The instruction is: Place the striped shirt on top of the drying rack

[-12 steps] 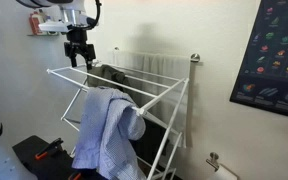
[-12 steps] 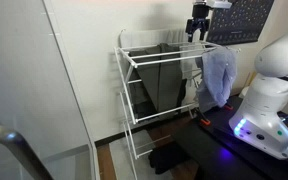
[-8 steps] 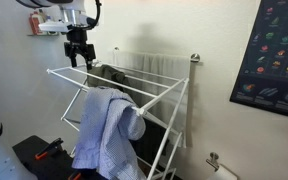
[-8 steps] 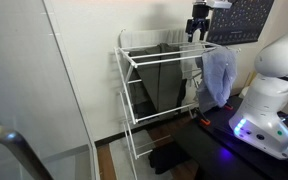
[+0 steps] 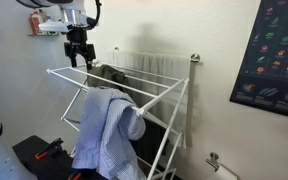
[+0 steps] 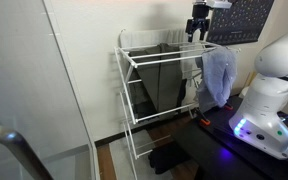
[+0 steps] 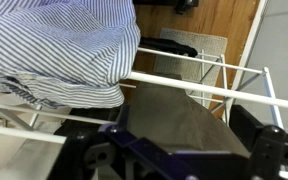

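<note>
The striped shirt (image 5: 106, 130) is light blue with fine white stripes and hangs draped over a near corner of the white drying rack (image 5: 144, 100). It also shows in an exterior view (image 6: 220, 75) and fills the upper left of the wrist view (image 7: 54, 50). My gripper (image 5: 79, 58) hovers just above the rack's top bars, apart from the shirt, and appears open and empty. It shows in an exterior view (image 6: 198, 34) too. In the wrist view the two fingers sit wide apart (image 7: 184, 150) with nothing between them.
A dark grey cloth (image 5: 114, 75) hangs over the rack's middle bars, also seen in an exterior view (image 6: 164, 85) and below the fingers in the wrist view (image 7: 174, 115). A poster (image 5: 274, 55) is on the wall. A light grey mat (image 6: 169, 160) lies on the floor.
</note>
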Motion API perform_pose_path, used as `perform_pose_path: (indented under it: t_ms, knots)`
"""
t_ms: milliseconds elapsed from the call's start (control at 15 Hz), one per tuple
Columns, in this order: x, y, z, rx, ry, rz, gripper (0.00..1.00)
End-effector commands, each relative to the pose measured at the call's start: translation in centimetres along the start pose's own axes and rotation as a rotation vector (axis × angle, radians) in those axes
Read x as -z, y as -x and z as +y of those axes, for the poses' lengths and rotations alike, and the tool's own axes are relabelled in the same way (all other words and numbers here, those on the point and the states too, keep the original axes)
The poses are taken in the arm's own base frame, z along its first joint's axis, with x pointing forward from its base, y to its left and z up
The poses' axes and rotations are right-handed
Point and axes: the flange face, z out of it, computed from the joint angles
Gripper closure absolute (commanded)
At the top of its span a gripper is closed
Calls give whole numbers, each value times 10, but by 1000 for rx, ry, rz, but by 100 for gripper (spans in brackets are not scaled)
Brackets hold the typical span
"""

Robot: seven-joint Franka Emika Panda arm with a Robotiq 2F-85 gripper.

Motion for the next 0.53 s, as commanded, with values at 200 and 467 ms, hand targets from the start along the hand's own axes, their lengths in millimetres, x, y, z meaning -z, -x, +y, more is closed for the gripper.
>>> perform_pose_path:
  t_ms: [200,467]
  knots:
    - [6,-10,19,-34,-4,-4,0]
    - [9,-18,66,-121,10,-12,0]
